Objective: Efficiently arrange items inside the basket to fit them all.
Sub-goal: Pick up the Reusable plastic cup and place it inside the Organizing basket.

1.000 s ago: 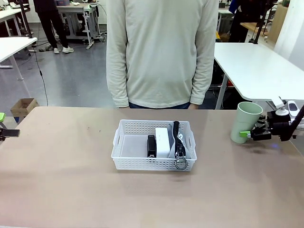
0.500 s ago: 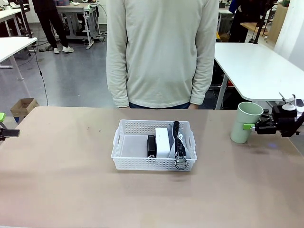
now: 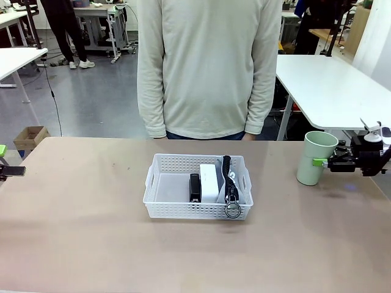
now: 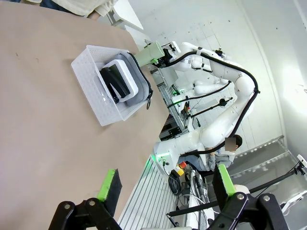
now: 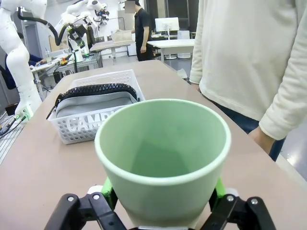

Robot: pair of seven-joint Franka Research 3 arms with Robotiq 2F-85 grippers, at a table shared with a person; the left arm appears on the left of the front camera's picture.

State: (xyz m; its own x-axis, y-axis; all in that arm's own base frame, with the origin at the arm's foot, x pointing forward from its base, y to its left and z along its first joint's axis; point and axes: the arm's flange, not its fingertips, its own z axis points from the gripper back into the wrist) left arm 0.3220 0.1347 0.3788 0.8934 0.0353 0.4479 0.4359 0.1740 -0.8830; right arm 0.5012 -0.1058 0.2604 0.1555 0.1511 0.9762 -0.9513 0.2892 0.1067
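At the table's right edge, the pale green cup (image 3: 317,157) is stood upright, well apart from the white basket (image 3: 160,177), and the right gripper (image 3: 322,162) is set around it. In the right wrist view the green pads (image 5: 108,184) are seen pressed against both sides of the cup's wall, so the cup is judged to be clamped, though whether its base is lifted off the table cannot be made out.

Inside the basket, the black stapler (image 3: 195,187), the white boxy device (image 3: 209,182) and the grey pouch (image 3: 235,183) are packed into the right half, the pouch on edge against the right wall with its ring (image 3: 232,209) hung over the front rim. The left half is bare.

Several risks are foreseen. The cup is tapered and smooth, so it could slide down through the pads during the carry. If it is stood upright in the shallow basket, it could be tipped over the low wall; if it is brought in low, the rim or the upright pouch could be struck and the basket shoved.

The left gripper (image 4: 165,184) is held fully open and empty, far to the left. The pouch's lettering is partly hidden behind the perforated wall in the right wrist view, and the cup's base is cut off.
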